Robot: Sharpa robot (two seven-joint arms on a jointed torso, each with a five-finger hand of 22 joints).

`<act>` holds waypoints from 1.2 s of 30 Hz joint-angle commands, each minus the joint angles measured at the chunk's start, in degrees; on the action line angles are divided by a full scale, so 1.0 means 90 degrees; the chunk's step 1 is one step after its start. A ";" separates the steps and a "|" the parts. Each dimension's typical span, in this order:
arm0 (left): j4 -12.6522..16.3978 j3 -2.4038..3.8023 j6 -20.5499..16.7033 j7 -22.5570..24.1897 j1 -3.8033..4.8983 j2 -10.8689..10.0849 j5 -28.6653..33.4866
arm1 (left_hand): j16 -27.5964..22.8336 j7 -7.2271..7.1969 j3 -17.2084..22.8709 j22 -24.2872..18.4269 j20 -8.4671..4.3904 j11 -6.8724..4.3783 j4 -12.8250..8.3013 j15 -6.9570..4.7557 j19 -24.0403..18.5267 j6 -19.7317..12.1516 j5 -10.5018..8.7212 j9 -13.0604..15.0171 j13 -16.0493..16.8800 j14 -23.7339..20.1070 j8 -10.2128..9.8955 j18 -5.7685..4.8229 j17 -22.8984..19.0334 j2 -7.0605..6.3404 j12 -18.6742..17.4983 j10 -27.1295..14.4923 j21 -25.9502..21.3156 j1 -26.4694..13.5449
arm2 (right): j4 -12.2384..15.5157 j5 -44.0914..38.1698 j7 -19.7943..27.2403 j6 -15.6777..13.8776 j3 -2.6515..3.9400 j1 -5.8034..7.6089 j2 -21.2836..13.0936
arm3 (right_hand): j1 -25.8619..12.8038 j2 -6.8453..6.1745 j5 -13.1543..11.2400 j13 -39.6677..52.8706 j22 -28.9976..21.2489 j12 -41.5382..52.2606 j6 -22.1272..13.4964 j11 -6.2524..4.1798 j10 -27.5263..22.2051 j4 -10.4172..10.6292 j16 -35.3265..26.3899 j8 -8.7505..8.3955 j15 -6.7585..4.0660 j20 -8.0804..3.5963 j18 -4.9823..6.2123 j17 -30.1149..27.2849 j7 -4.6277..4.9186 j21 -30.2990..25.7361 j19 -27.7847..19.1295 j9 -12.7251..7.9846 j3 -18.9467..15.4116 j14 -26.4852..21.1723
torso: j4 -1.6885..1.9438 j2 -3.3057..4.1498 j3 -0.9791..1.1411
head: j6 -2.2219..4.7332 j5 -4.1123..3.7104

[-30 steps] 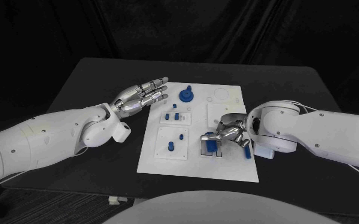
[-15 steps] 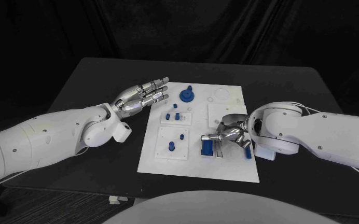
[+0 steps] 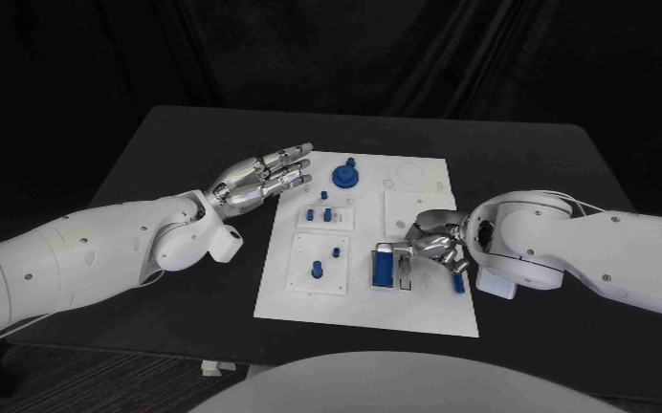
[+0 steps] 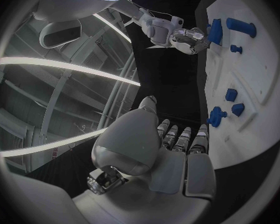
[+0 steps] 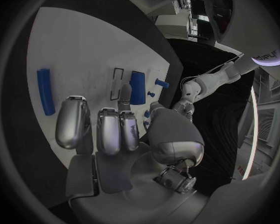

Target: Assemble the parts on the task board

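Note:
The white task board lies in the middle of the table. A large blue block sits in a slot at its near middle. My right hand hovers just right of the block, fingers curled and holding nothing. In the right wrist view one fingertip reaches close to the block. A blue bar lies at the board's right edge. My left hand is held flat and open beside the board's far left corner. A round blue piece stands at the far side.
Small blue pegs stand in two plates on the board's left half, one pair farther and another nearer. Black table surrounds the board, with bare room at the far side and the left.
The right hand has let go of the large blue block, which now sits in its slot, and has drawn back a little to the right. The left arm has not moved.

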 commanded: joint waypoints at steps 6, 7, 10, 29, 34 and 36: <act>0.0007 0.0006 0.0078 0.0187 -0.0011 0.0005 0.0014 | 0.0005 0.0037 0.0001 0.0018 0.0065 0.0047 -0.0033 0.0054 0.0003 0.0017 0.0042 0.0009 0.0010 0.0016 0.0036 0.0049 0.0002 0.0022 0.0033 0.0019 0.0019 0.0048 | 0.0253 0.0094 0.0842 -0.1066 0.0002 0.0146 -0.0242 | -0.0319 0.0352 0.0665 0.1266 0.1095 0.0144 -0.0254 0.0042 0.0416 -0.0019 0.0109 -0.0393 0.0017 -0.0015 -0.0011 0.0505 0.0106 0.0168 0.0052 -0.0375 -0.0583 0.0480 | -0.0001 -0.0002 0.0000 | -0.0001 0.0006; 0.0008 0.0006 0.0079 0.0189 -0.0012 0.0004 0.0014 | 0.0005 0.0042 0.0005 0.0022 0.0066 0.0052 -0.0034 0.0057 0.0005 0.0019 0.0042 0.0009 0.0010 0.0017 0.0037 0.0049 0.0002 0.0026 0.0032 0.0020 0.0020 0.0047 | 0.0265 0.0112 0.0898 -0.1115 0.0002 0.0155 -0.0254 | -0.0305 0.0400 0.0654 0.1280 0.1101 0.0150 -0.0229 0.0063 0.0424 -0.0023 0.0115 -0.0508 0.0036 0.0002 -0.0015 0.0513 0.0127 0.0190 0.0058 -0.0507 -0.0672 0.0480 | -0.0001 -0.0003 0.0000 | -0.0001 0.0009; 0.0012 0.0006 0.0077 0.0190 -0.0012 0.0002 0.0014 | 0.0006 0.0045 0.0008 0.0027 0.0067 0.0058 -0.0035 0.0060 0.0007 0.0023 0.0042 0.0009 0.0010 0.0018 0.0038 0.0049 0.0003 0.0029 0.0035 0.0020 0.0021 0.0046 | 0.0281 0.0153 0.1025 -0.1197 0.0002 0.0176 -0.0272 | -0.0266 0.0535 0.0597 0.1316 0.1113 0.0168 -0.0156 0.0105 0.0446 -0.0021 0.0137 -0.0784 0.0071 0.0038 -0.0022 0.0542 0.0174 0.0240 0.0070 -0.0843 -0.0915 0.0485 | 0.0001 -0.0002 0.0000 | -0.0001 0.0015; 0.0013 0.0006 0.0078 0.0199 -0.0014 0.0011 0.0014 | 0.0012 0.0059 0.0018 0.0043 0.0070 0.0078 -0.0040 0.0068 0.0014 0.0033 0.0043 0.0011 0.0012 0.0024 0.0041 0.0050 0.0006 0.0037 0.0044 0.0023 0.0025 0.0044 | 0.0177 0.0165 0.1239 -0.1075 0.0000 0.0129 -0.0173 | 0.0047 0.0910 0.0505 0.1322 0.1107 0.0171 -0.0355 0.0347 0.0445 -0.0038 0.0141 -0.1862 0.0276 0.0222 -0.0019 0.0505 0.0453 0.0258 0.0048 -0.2111 -0.1706 0.0472 | 0.0000 0.0000 0.0000 | -0.0001 0.0004; 0.0018 0.0006 0.0073 0.0216 -0.0015 0.0003 0.0014 | 0.0014 0.0062 0.0022 0.0055 0.0072 0.0087 -0.0043 0.0073 0.0017 0.0032 0.0044 0.0011 0.0013 0.0026 0.0041 0.0050 0.0007 0.0040 0.0047 0.0024 0.0028 0.0044 | 0.0336 -0.0893 0.1799 -0.1788 0.0000 0.0088 -0.0267 | 0.1593 0.0412 0.1110 0.1429 0.1161 0.0220 -0.0947 0.0241 0.0512 -0.1019 0.0192 -0.2248 0.0196 0.0174 -0.0054 0.0592 0.0463 0.0450 0.0110 -0.2478 -0.1525 0.0489 | 0.0001 0.0002 0.0001 | -0.0001 0.0015; 0.0019 0.0006 0.0072 0.0220 -0.0015 -0.0002 0.0014 | 0.0015 0.0063 0.0024 0.0064 0.0073 0.0090 -0.0045 0.0074 0.0020 0.0033 0.0045 0.0011 0.0013 0.0027 0.0041 0.0051 0.0008 0.0041 0.0049 0.0025 0.0030 0.0045 | 0.0416 -0.1638 0.2010 -0.2189 0.0000 0.0069 -0.0325 | 0.2218 0.0304 0.1124 0.1446 0.1178 0.0228 -0.1303 0.0188 0.0522 -0.1380 0.0175 -0.2205 0.0147 0.0120 -0.0068 0.0550 0.0411 0.0515 0.0126 -0.2515 -0.1354 0.0479 | 0.0000 0.0002 -0.0001 | -0.0001 0.0003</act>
